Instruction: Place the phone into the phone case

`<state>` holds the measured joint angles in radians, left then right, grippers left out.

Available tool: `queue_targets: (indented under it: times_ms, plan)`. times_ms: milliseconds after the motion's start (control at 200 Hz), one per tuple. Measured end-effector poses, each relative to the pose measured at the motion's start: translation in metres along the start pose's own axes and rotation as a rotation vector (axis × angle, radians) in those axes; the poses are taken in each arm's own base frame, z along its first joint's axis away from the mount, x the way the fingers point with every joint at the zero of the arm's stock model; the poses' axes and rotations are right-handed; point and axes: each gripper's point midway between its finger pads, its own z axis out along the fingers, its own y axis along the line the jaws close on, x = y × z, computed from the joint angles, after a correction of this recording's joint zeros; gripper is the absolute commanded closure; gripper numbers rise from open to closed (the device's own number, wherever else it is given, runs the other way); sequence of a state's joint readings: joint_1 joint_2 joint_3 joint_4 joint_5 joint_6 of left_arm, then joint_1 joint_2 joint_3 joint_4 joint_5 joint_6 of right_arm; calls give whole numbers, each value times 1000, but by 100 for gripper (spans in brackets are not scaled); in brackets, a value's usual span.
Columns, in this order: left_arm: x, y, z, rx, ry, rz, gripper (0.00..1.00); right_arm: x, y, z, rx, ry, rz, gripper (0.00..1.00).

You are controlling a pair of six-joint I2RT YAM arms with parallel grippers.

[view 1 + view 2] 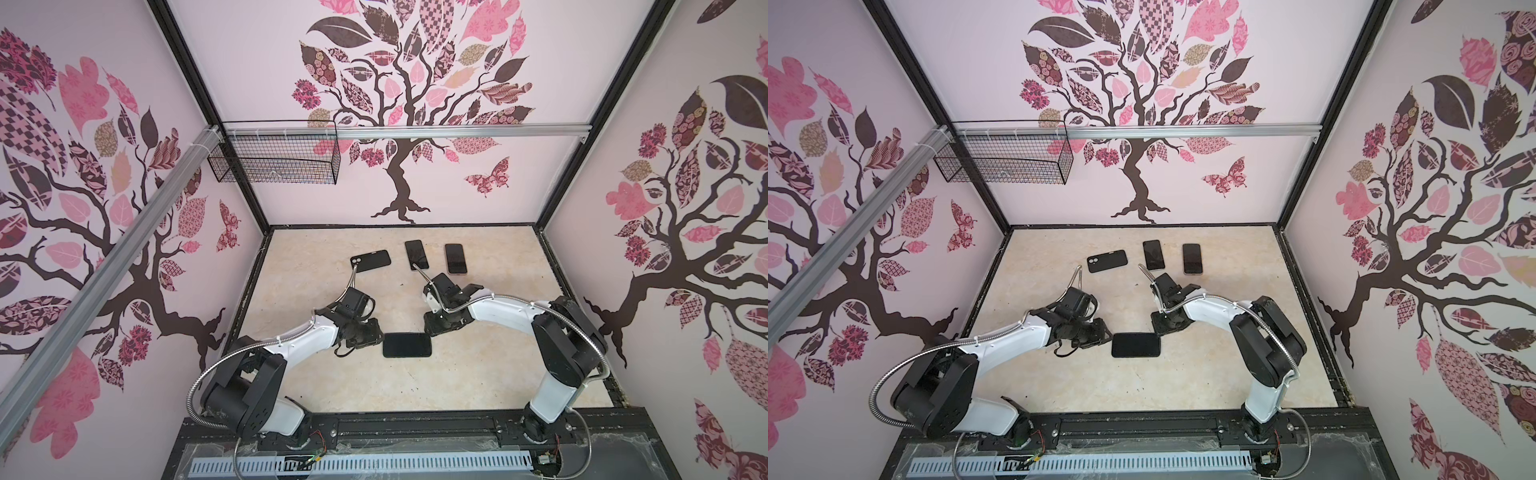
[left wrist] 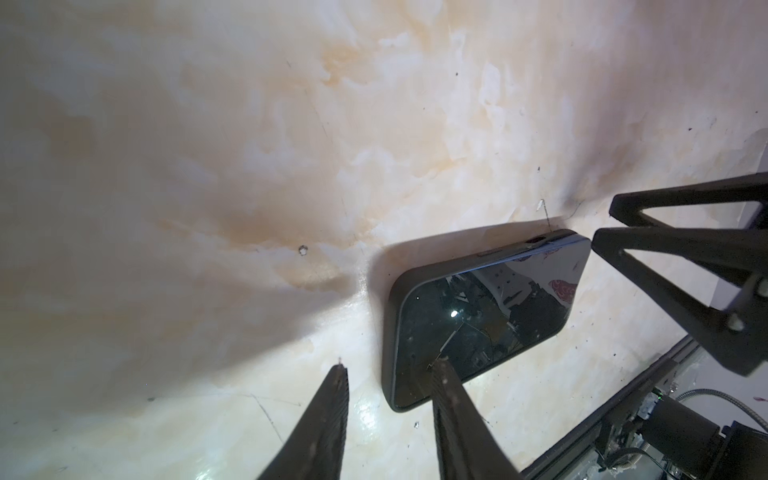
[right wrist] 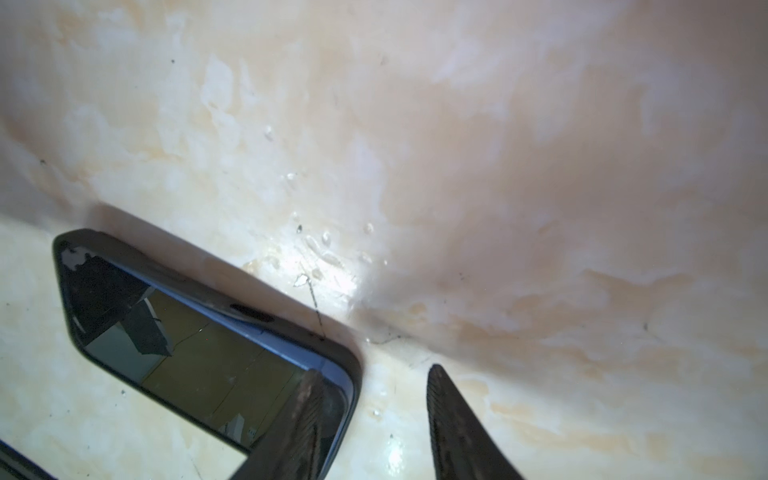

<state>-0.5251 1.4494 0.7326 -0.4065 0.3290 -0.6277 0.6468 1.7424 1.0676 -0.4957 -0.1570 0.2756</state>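
Note:
A phone (image 1: 407,345) (image 1: 1136,345) lies flat and screen up at the front middle of the table. A black phone case (image 3: 349,357) rims its blue edge, as the right wrist view shows. My left gripper (image 1: 374,334) (image 2: 390,365) is open at the phone's left end, with one finger (image 2: 446,386) over the screen corner and the other beside the phone. My right gripper (image 1: 434,328) (image 3: 373,370) is open at the right end, one finger (image 3: 307,399) over that corner. Neither holds anything.
At the back of the table lie another black case (image 1: 371,261) with a camera cut-out and two dark phones (image 1: 417,254) (image 1: 455,258). A wire basket (image 1: 274,156) hangs on the back-left wall. A black rail (image 1: 415,428) runs along the front edge.

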Motion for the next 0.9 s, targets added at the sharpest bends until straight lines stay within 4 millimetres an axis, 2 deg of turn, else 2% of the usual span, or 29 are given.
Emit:
queue_targets:
  times_ms: [225,465,645,900]
  plan:
    - [4,-4,3,32,23,2,65,5,12,-7,-72,5,-1,64]
    - [9,-2,15,44,59,-8,66,25,8,1,-78,58,15,73]
    - [10,-2,17,49,62,-7,72,27,12,2,-106,64,21,79]
    - [11,0,22,50,70,-11,76,27,18,2,-139,68,21,81]
